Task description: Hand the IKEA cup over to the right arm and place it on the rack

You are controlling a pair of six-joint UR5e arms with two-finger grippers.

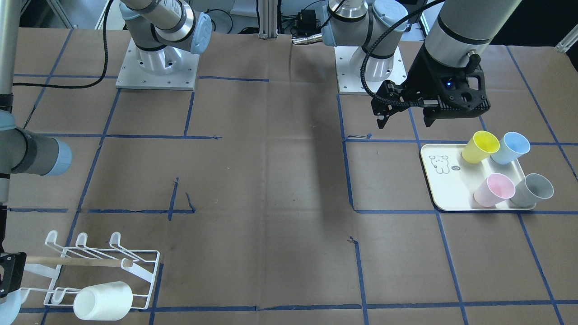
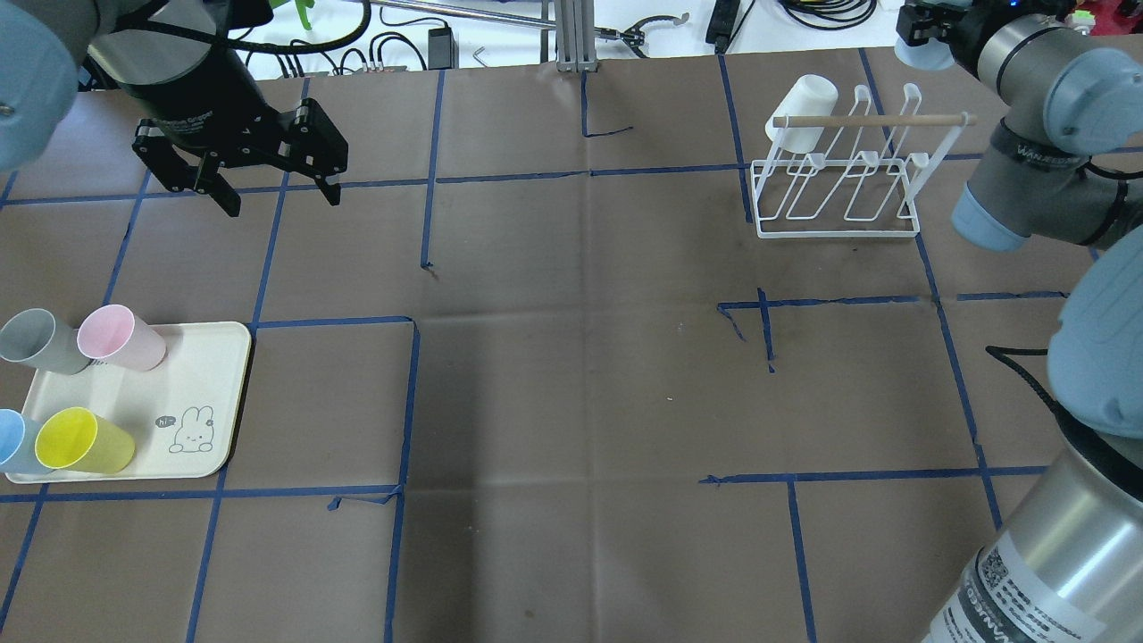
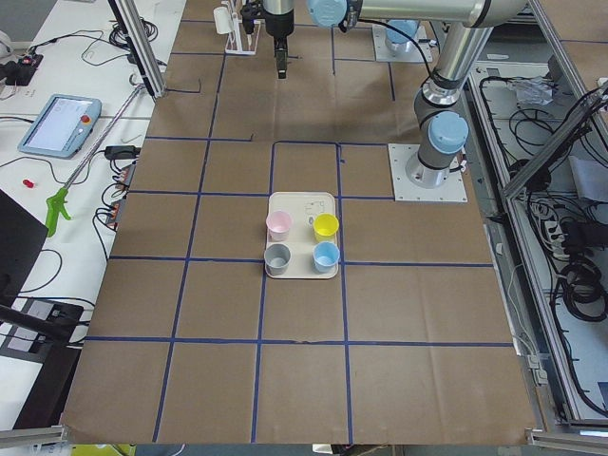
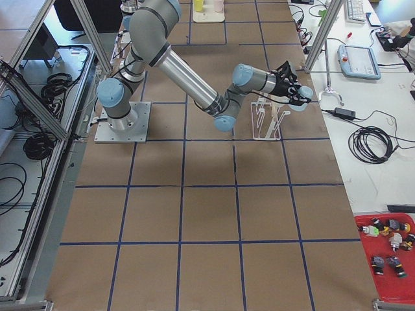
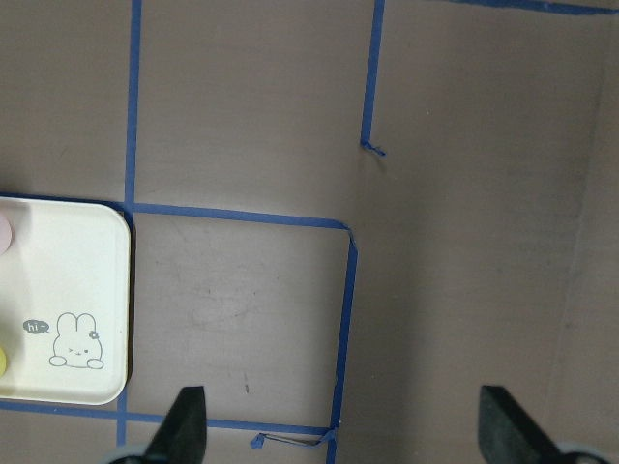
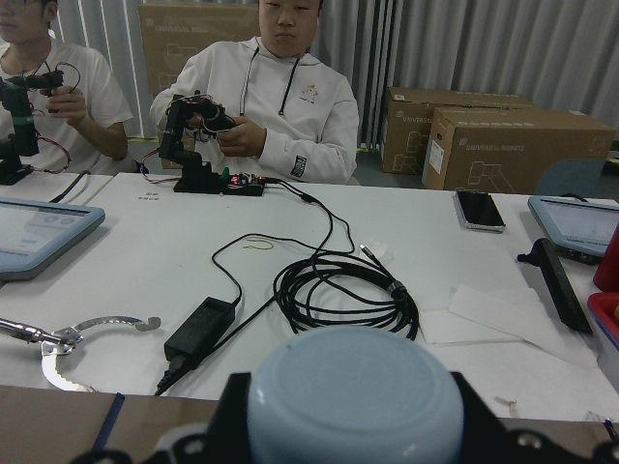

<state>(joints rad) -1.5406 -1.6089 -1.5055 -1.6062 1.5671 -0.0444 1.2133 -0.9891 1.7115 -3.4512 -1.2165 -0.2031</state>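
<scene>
My right gripper (image 2: 921, 34) is shut on a pale-blue cup (image 2: 925, 55), held sideways just past the far right end of the white wire rack (image 2: 839, 201). The cup's base fills the bottom of the right wrist view (image 6: 353, 396), and the cup shows at the front-facing view's left edge (image 1: 10, 307). A white cup (image 2: 804, 112) hangs on the rack's left end prong, under the wooden dowel (image 2: 871, 119). My left gripper (image 2: 281, 198) is open and empty above the table, beyond the tray; it also shows in the left wrist view (image 5: 345, 430).
A cream tray (image 2: 201, 384) with a rabbit drawing holds yellow (image 2: 85, 440), pink (image 2: 120, 338), grey (image 2: 40, 341) and light-blue (image 2: 13, 442) cups at the near left. Two operators sit behind a white desk with cables (image 6: 338, 290) beyond the table's far edge.
</scene>
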